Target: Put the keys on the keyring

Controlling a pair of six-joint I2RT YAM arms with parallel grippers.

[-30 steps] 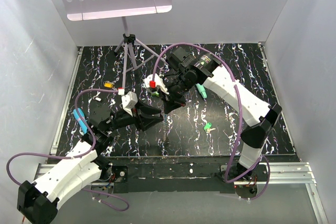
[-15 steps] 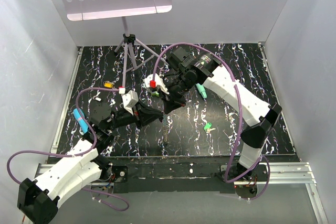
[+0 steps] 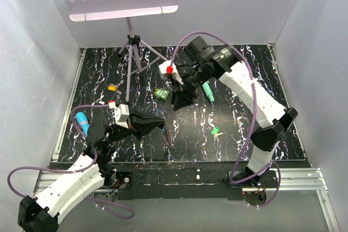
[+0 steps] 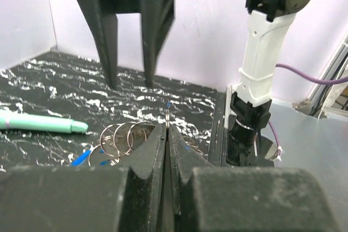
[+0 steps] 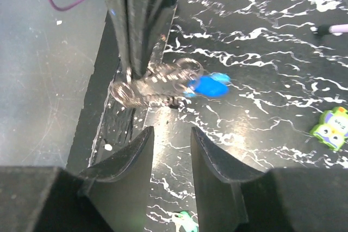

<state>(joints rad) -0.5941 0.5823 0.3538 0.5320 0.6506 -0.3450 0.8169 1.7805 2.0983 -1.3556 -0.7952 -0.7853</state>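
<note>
Keyring [image 5: 157,88] now pinched at tips of left gripper [image 4: 167,130], jaws pressed together; metal loops and blue clasp [image 5: 209,86] held well above table [image 3: 196,129]. Right gripper [image 5: 171,134], clamped a second ago, now seen parted and drawn back above, nothing between fingers. Handover judged complete: ring passed to left, right arm freed for picking. Keys not yet threaded: light green key [image 3: 216,132] left lying near right arm, yellow-orange key [image 3: 112,87] at far left.

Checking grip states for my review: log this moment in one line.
left pincer: shut on keyring | right pincer: open, empty | green key, yellow-orange key: on table, not on ring
</note>
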